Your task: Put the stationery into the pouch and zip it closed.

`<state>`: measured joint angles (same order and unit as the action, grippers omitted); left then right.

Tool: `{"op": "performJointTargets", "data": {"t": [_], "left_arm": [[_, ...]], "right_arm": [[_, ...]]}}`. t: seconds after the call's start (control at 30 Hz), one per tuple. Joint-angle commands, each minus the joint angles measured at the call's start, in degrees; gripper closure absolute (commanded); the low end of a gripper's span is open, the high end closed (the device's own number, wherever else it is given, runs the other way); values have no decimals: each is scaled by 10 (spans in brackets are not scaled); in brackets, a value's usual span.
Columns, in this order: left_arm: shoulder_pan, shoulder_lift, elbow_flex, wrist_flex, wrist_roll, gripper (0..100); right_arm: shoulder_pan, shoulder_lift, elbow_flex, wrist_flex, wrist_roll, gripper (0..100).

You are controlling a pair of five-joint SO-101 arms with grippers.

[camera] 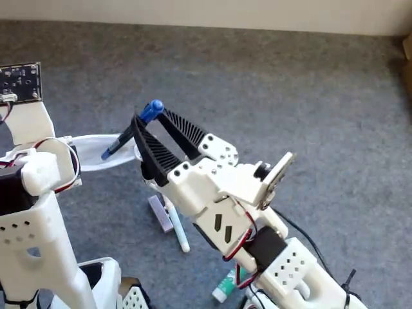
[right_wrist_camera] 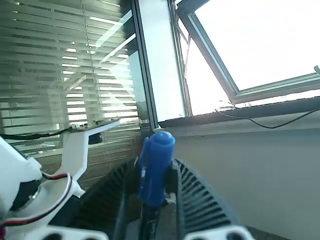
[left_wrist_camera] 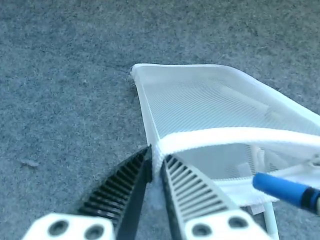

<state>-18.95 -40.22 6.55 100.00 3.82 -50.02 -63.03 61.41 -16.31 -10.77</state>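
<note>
Right claw (camera: 150, 120) holds pen (camera: 129, 134) tilted toward pouch (camera: 93, 161).

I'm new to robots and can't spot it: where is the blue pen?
In the high view, the blue pen is gripped in the right hand above the carpet, its lower end at the white mesh pouch, whose rim the left hand pinches.

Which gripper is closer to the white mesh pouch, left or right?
Left. The left gripper is shut on the rim of the pouch, touching it. The right gripper is apart from the pouch, holding the blue pen angled toward its opening.
</note>
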Motion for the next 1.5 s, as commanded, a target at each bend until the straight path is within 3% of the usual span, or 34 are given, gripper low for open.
{"op": "performJointTargets", "data": {"t": [0.0,0.27,0.5,0.73,1.3,1.47], "left_arm": [[8,0,-5,-4,-3,992],[8,0,-2,-4,-4,992],[8,0,-2,-4,-4,991],[8,0,-1,-4,-4,990],[8,0,0,-4,-4,990],[-45,-3,-7,-4,-3,992]], "right_arm": [[-4,-14,20,-44,8,994],[-7,-14,79,-48,13,994],[-23,-15,118,-45,149,987],[-23,-18,153,-44,148,807],[-19,-19,166,-38,148,813],[-19,-19,156,77,148,883]]}}
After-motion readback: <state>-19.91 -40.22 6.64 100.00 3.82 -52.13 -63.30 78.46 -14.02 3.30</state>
